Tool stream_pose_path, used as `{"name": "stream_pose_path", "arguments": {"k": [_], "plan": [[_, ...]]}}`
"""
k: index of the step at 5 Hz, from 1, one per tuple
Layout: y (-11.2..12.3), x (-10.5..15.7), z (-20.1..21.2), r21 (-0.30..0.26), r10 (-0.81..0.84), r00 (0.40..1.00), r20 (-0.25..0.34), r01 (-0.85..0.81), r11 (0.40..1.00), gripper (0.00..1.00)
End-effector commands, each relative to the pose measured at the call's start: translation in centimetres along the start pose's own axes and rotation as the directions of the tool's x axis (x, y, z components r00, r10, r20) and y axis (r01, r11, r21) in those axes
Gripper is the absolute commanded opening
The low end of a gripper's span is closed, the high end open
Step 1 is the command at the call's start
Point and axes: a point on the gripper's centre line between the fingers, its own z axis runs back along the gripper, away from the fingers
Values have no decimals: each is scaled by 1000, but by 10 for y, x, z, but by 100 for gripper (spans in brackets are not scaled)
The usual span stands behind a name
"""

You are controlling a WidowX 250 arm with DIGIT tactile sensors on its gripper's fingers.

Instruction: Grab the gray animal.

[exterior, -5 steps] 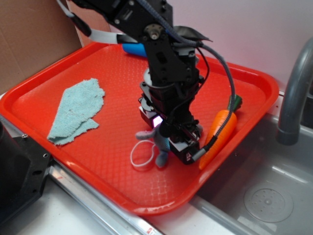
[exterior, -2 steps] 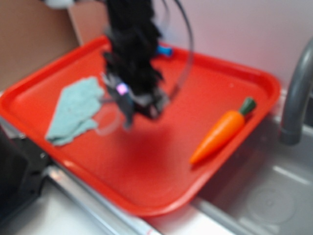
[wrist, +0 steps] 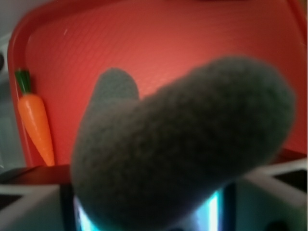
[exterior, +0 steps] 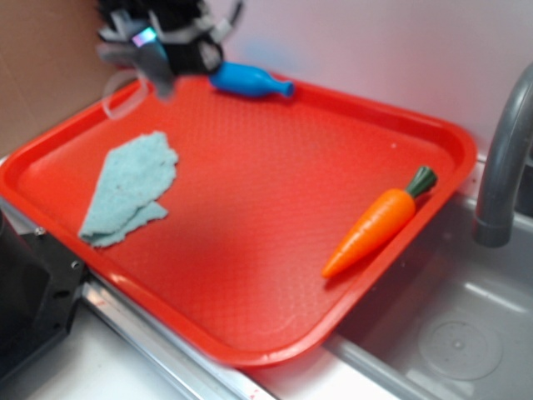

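Exterior view: gripper (exterior: pixel 158 52) raised over the red tray's (exterior: pixel 250 350) far-left corner; gray animal (exterior: pixel 160 67) blurred beneath it, white cord loop (exterior: pixel 121 92) dangling clear of the tray.

Wrist view: gray animal (wrist: pixel 183 159) fills the frame, pinched between the fingers.

Status: grab judged complete; nothing left.

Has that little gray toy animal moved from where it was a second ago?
Yes. The gray animal, held in the gripper, rose from beside the carrot toward the tray's far-left corner.
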Motion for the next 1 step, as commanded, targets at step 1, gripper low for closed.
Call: {"name": "stream_pose_path", "arguments": {"k": [1], "plan": [[32,-13,44,-18,152,982,111,-151,988,0]]}}
